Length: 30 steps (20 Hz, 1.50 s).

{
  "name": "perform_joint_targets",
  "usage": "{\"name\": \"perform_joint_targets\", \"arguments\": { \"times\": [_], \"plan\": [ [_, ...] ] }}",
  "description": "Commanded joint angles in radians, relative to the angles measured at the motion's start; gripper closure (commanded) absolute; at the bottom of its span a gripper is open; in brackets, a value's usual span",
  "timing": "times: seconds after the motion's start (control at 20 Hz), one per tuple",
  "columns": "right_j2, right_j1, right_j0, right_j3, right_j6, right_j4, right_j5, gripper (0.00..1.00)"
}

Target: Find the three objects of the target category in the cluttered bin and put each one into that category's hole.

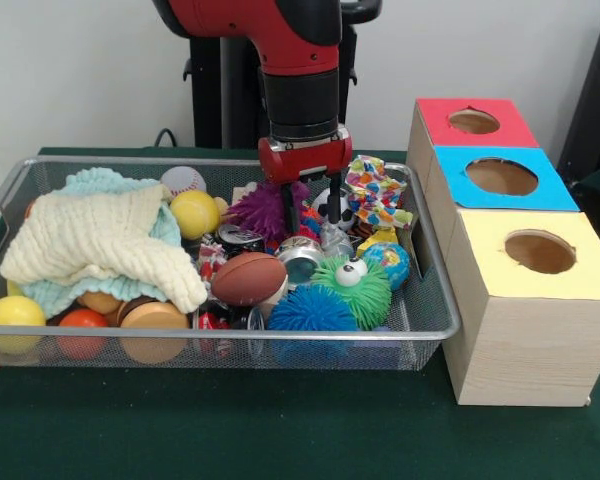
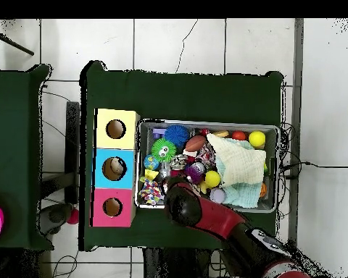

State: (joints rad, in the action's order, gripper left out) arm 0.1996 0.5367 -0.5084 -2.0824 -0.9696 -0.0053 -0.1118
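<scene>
Centre frame, the gripper (image 1: 310,215) hangs in the wire bin (image 1: 435,310), jaws spread above a silver can (image 1: 300,258). Three holes at right: red (image 1: 474,121), blue (image 1: 501,176), yellow (image 1: 539,251). No legible writing.

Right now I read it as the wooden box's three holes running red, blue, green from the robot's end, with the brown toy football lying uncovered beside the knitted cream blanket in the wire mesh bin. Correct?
Not quite: the third top panel is yellow, not green, as the front view shows. The rest holds: red panel and blue panel come first, and the brown toy football lies uncovered beside the knitted cream blanket in the wire mesh bin.
</scene>
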Motion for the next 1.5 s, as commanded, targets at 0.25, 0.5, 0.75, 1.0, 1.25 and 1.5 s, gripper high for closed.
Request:
{"name": "perform_joint_targets", "arguments": {
  "times": [0.25, 0.5, 0.75, 1.0, 1.25, 1.5],
  "plan": [
    [0.074, 0.038, 0.012, -0.012, -0.276, 0.084, 0.159, 0.00],
    [0.078, 0.001, 0.009, 0.001, -0.283, 0.069, 0.106, 0.00],
    [0.105, -0.009, 0.002, -0.011, -0.317, 0.087, 0.084, 0.00],
    [0.127, -0.016, 0.000, -0.025, -0.340, 0.095, 0.056, 0.00],
    [0.160, -0.019, -0.017, -0.044, -0.362, 0.109, 0.039, 0.00],
    [0.166, -0.022, -0.019, -0.044, -0.359, 0.109, 0.023, 0.00]
  ]
}}
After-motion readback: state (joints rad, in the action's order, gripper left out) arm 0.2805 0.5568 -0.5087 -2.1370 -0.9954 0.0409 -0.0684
